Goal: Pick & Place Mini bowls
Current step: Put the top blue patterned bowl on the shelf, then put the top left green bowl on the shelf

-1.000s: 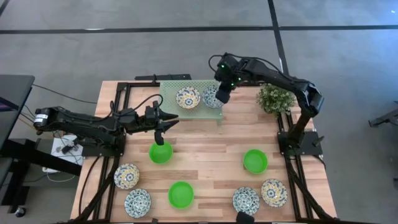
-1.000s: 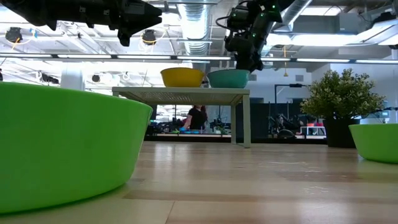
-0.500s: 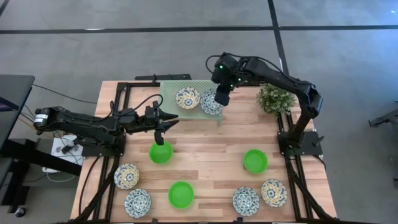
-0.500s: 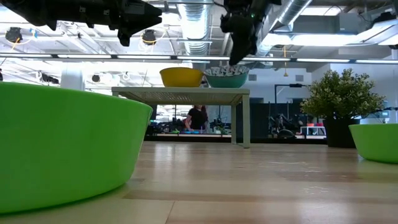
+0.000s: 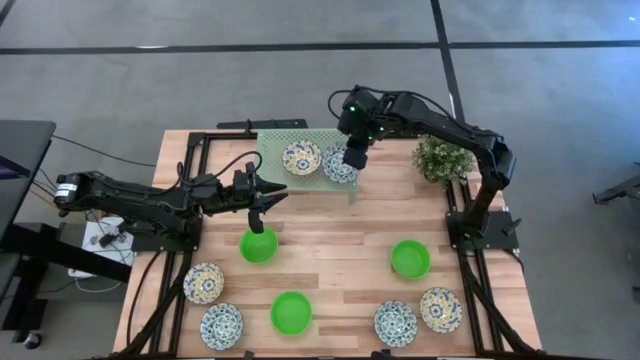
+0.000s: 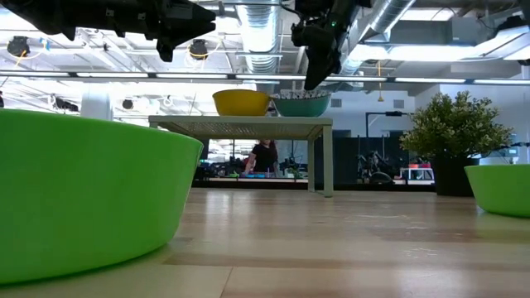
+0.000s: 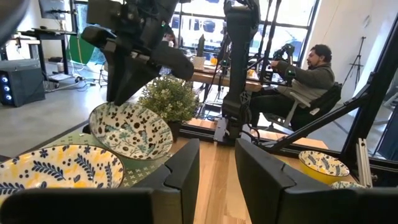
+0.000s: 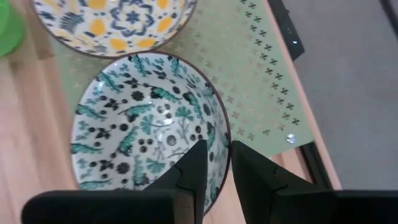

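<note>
A pale green mesh rack (image 5: 275, 150) stands at the table's far edge. On it sit a yellow-and-blue mini bowl (image 5: 301, 157) and a white bowl with a teal leaf pattern (image 5: 336, 166). My right gripper (image 5: 353, 160) hangs over the teal bowl's right side and is shut on its rim. My left gripper (image 5: 268, 205) hovers open and level above a green bowl (image 5: 258, 245) that sits on the table. Two more green bowls (image 5: 290, 312) (image 5: 410, 258) and several patterned bowls lie near the front edge. My right gripper pinches the teal bowl's rim (image 8: 225, 138) on its right, far side, with one finger inside the bowl and one outside. The fingers come slanting down from above. The bowl (image 7: 130, 130) is tipped, its mouth turned toward the table's left. Its low side seems to rest on the rack.
A small potted plant (image 5: 442, 158) stands right of the rack. Patterned bowls lie at the front left (image 5: 203, 283) (image 5: 221, 326) and front right (image 5: 395, 322) (image 5: 440, 309). Bare wood lies in the table's middle. A person sits beyond the table's right side (image 7: 308, 74).
My right gripper has risen and gone a little toward the table's left, keeping its hold on the rim. The teal bowl has tipped up from level on the held side, and its inside now shows in the low view. Its low side has stayed on the rack.
</note>
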Robot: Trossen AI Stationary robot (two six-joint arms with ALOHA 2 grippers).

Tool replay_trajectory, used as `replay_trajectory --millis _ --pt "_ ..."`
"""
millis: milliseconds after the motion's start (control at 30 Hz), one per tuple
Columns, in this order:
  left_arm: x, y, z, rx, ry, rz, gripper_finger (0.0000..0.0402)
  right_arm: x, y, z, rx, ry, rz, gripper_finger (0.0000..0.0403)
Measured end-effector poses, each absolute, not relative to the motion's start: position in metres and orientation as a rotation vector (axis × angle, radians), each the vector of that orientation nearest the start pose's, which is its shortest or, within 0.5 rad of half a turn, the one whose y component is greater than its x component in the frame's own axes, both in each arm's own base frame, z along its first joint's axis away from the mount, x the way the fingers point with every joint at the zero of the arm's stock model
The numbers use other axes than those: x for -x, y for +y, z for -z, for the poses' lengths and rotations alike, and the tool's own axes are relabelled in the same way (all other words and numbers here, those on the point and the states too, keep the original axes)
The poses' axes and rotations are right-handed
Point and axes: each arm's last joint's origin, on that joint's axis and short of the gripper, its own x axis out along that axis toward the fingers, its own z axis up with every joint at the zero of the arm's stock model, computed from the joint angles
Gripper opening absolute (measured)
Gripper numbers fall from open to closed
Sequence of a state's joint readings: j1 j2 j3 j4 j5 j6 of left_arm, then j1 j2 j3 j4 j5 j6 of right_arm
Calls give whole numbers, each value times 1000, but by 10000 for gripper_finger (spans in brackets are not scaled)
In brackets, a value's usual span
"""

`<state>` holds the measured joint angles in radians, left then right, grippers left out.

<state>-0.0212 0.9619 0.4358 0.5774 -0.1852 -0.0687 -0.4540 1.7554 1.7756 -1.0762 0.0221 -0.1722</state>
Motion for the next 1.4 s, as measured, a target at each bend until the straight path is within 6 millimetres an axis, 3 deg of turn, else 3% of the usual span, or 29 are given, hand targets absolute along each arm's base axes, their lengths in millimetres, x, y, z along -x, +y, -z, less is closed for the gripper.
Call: replay_trajectory --millis 133,300,533,700,800,933,1033,1133,1267,1400 --pt "-207 1 -254 74 -57 -162 104 -324 -160 -345 37 1077 355 68" --pt "-207 1 -254 74 -57 -163 104 -322 -162 -344 49 1092 334 75" --pt "-207 1 -254 74 -57 -162 104 -323 -161 -344 45 1089 338 125" --pt "-207 1 -254 79 -57 -154 104 -325 -141 -349 57 1089 301 151" --pt "-208 -2 -254 97 -53 -46 104 -320 -122 -363 100 1056 260 156" --pt "-207 -7 -254 93 -45 126 104 -304 -94 -390 147 969 217 155" --pt "-207 -10 -254 93 -43 169 104 -284 -70 -412 178 909 166 149" --pt "-207 -16 -254 93 -44 199 104 -261 -50 -420 124 894 104 137" --pt "-206 -26 -255 94 -47 246 104 -231 -31 -404 19 902 -31 122" --pt "-205 -35 -254 98 -45 226 104 -209 -18 -365 -10 796 -61 119"
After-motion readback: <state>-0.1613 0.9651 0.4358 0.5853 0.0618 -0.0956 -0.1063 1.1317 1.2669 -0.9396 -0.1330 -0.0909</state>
